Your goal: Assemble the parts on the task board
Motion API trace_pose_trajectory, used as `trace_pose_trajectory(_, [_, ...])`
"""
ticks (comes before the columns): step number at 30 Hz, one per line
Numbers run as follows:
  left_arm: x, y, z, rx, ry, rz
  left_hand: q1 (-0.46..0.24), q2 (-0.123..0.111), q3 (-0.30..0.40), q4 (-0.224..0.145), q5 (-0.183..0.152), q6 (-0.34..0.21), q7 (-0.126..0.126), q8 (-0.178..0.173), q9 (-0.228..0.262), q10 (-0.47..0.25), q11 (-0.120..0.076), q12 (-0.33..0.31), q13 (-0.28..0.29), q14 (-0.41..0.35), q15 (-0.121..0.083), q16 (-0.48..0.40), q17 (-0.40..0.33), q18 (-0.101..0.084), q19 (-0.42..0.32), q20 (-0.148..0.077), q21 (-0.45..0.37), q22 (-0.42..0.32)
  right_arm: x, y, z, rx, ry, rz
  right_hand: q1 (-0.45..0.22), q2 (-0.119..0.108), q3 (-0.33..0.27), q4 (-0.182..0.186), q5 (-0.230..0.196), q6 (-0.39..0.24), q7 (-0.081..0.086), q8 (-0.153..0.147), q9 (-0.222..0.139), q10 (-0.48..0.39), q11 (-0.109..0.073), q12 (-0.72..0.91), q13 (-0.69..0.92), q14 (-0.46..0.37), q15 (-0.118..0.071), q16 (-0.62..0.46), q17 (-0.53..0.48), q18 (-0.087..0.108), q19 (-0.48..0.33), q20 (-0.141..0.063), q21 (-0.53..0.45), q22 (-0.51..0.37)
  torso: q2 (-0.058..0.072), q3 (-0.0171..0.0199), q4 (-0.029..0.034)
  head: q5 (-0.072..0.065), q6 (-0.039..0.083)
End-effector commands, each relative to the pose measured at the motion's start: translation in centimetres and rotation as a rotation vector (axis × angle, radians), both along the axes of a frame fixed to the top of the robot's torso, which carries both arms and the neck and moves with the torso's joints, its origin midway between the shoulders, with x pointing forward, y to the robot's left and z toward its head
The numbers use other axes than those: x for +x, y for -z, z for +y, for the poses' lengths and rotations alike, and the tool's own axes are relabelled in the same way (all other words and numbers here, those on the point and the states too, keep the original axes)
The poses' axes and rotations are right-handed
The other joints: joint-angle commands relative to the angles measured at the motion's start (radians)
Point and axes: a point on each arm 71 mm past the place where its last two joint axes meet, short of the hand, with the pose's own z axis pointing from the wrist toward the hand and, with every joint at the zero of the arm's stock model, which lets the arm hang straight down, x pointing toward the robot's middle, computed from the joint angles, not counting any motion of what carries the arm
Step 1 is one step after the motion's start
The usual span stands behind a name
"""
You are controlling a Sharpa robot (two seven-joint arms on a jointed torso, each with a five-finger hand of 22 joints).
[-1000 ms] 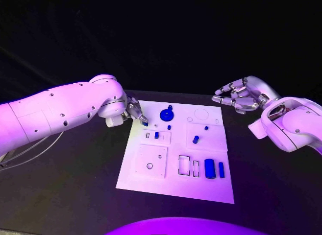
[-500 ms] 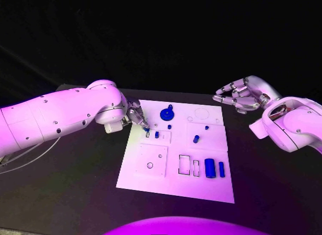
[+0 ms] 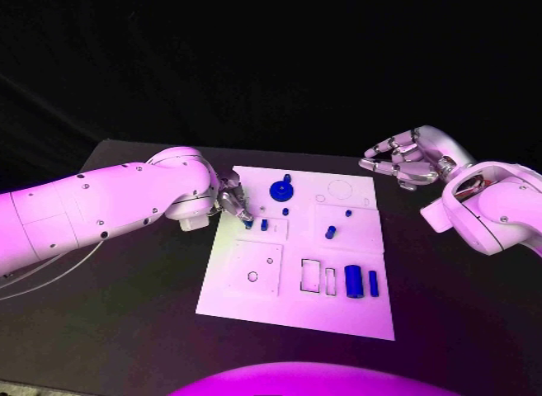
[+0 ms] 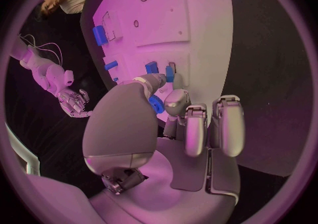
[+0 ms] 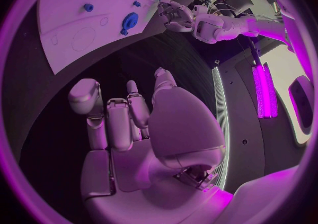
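Change: left arm (image 3: 104,210) nearer than a second ago, elbow swung toward the near left; left robot hand (image 3: 232,198) shifted a little nearer along the task board's left edge, from beside the far corner to beside the small blue peg (image 3: 264,224); right robot hand (image 3: 404,162) and the parts unmoved.
Surface: black surface (image 3: 116,297), dark room behind; white task board (image 3: 294,309) in the middle, long side running near to far.
Left robot hand: over the board's far-left part, fingertips down at a small blue piece (image 3: 247,223); whether pinching it or only touching, cannot tell.
Right robot hand: raised off the board's far-right corner, fingers spread and loosely bent, holding nothing.
Parts: blue gear (image 3: 279,194) at the far middle; blue cylinder (image 3: 354,283) and blue bar (image 3: 373,284) side by side at the near right; blue block (image 3: 329,234) right of centre.
Views: left wrist view brings the left robot hand (image 4: 179,113) close above blue pieces, a blue gear (image 4: 157,103) partly hidden behind its thumb; right wrist view gives the right robot hand (image 5: 142,128) with open fingers, the blue gear (image 5: 130,21) and the left robot hand (image 5: 174,16) beyond.
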Motion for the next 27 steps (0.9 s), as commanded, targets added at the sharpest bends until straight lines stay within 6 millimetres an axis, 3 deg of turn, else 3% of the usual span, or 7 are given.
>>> trace_pose_trajectory(1, [0.01,-0.04,-0.09,0.011,0.007,-0.026,-0.001,-0.002,0.177,-0.172,0.004,0.014,-0.004,0.006,0.0,0.0,-0.004,-0.004,-0.001,0.106,-0.004,0.002,0.263,-0.015,0.04,-0.003,0.004,0.13,-0.08,0.03,0.14,-0.008,-0.016,-0.002,-0.007,0.003,-0.006,0.001,0.003,-0.001,-0.004,0.007,0.001,0.002,-0.001,0.003,-0.001,0.039,-0.005,-0.001,0.001,0.01,0.005,-0.003,-0.003,0.0,0.001,0.0006,0.0014,0.0,-0.002])
trace_pose_trajectory(16, [-0.38,0.49,-0.18,0.046,0.02,-0.001,-0.007,-0.006,0.183,-0.177,0.019,0.016,-0.005,0.009,0.004,0.001,-0.005,-0.007,-0.005,0.106,-0.005,0.002,0.263,-0.016,0.04,-0.004,0.005,0.131,-0.11,0.04,0.19,-0.008,-0.019,-0.002,-0.007,0.003,-0.006,0.001,0.003,-0.001,-0.004,0.007,0.001,0.002,-0.001,0.003,-0.001,0.039,-0.005,-0.001,0.001,0.01,0.005,-0.003,-0.003,0.0,-0.001,-0.0003,0.0005,0.001,-0.008])
trace_pose_trajectory(27, [-0.51,0.54,-0.11,0.052,0.02,0.002,-0.01,-0.009,0.186,-0.18,0.028,0.017,-0.006,0.011,0.006,0.0,-0.006,-0.01,-0.009,0.106,-0.005,0.002,0.263,-0.016,0.041,-0.005,0.005,0.132,-0.11,0.06,0.19,-0.008,-0.02,-0.001,-0.007,0.004,-0.007,0.0,0.004,-0.001,-0.004,0.007,0.001,0.002,-0.002,0.003,-0.002,0.038,-0.005,-0.003,-0.001,0.01,0.004,-0.003,-0.004,0.0,-0.001,-0.0001,0.0004,0.001,-0.006])
